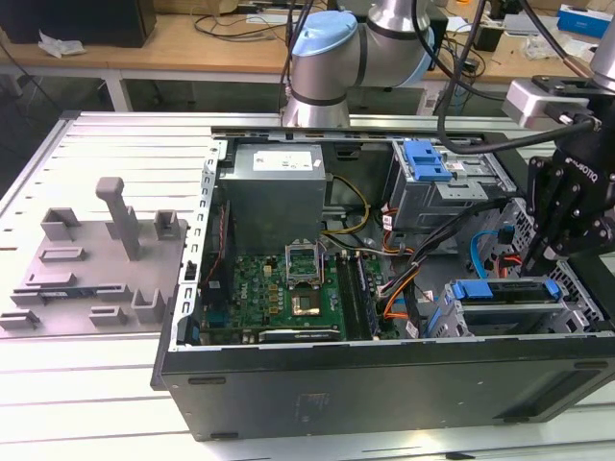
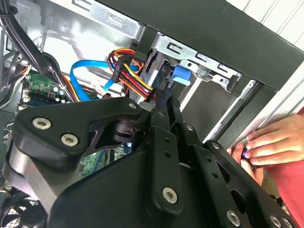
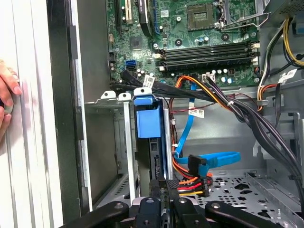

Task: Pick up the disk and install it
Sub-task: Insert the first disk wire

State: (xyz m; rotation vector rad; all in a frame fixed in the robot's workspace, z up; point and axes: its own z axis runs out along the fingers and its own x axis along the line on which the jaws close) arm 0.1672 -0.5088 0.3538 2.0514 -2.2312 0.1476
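Note:
The disk [image 1: 504, 291], framed by its blue carrier, sits in the grey drive cage [image 1: 577, 317] at the near corner of the open computer case on the exterior view's right. In the first wrist view the disk [image 3: 149, 121] stands edge-on in a cage slot. In the second wrist view its blue tab [image 2: 183, 76] shows at the cage mouth. My black gripper [image 1: 543, 252] hangs just above the disk's end. Its fingers are closed on the disk, and my gripper [image 3: 165, 184] [image 2: 166, 97] has its tips at the disk's edge.
A person's hand [image 2: 270, 142] [image 3: 6, 90] is over the white table, away from the case. Orange, red and blue cables [image 3: 199, 166] lie next to the slot. A blue latch [image 1: 428, 158] tops the far grey cage. The power supply [image 1: 274, 192] and motherboard [image 1: 279, 288] fill the case's other half.

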